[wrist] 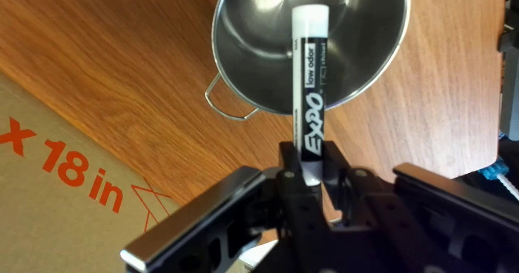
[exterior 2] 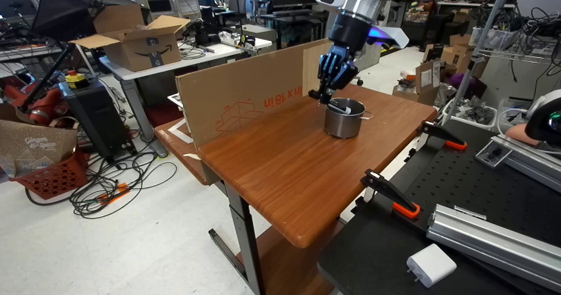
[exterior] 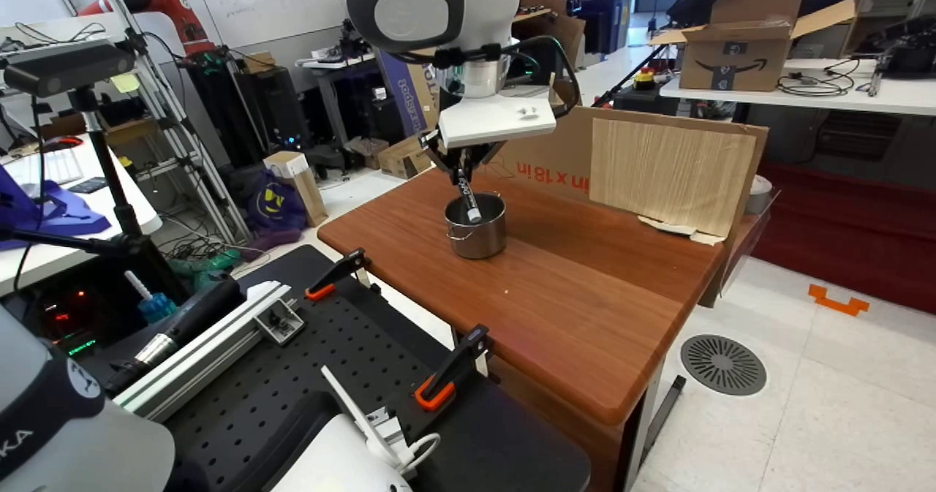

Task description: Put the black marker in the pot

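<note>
Marker (wrist: 310,92) juts from the gripper (wrist: 311,159), held by one end alone, and that short grip is the likeliest source of trouble: a knock on the rim of the pot (wrist: 255,78) could swivel it. Letting go here might also go badly, since in the wrist view the held end lies outside the pot's mouth; it could land on the edge and tip the whole marker out onto the table (exterior: 570,316). Moving further over the middle, and lower, before release should guard against both. As for the jaws, they are drawn in to the marker's own width and clamped on it from both sides; I see them touching nothing else. Next comes the pot, upright, its mouth beneath the marker's free white end; in both exterior views that end shows against the opening, though I cannot tell whether it dips below the rim. Under the pot is the table; cardboard (exterior 2: 250,87) stands along one side. Well beyond, a box (exterior: 731,64) sits on a desk (exterior: 896,99).
</note>
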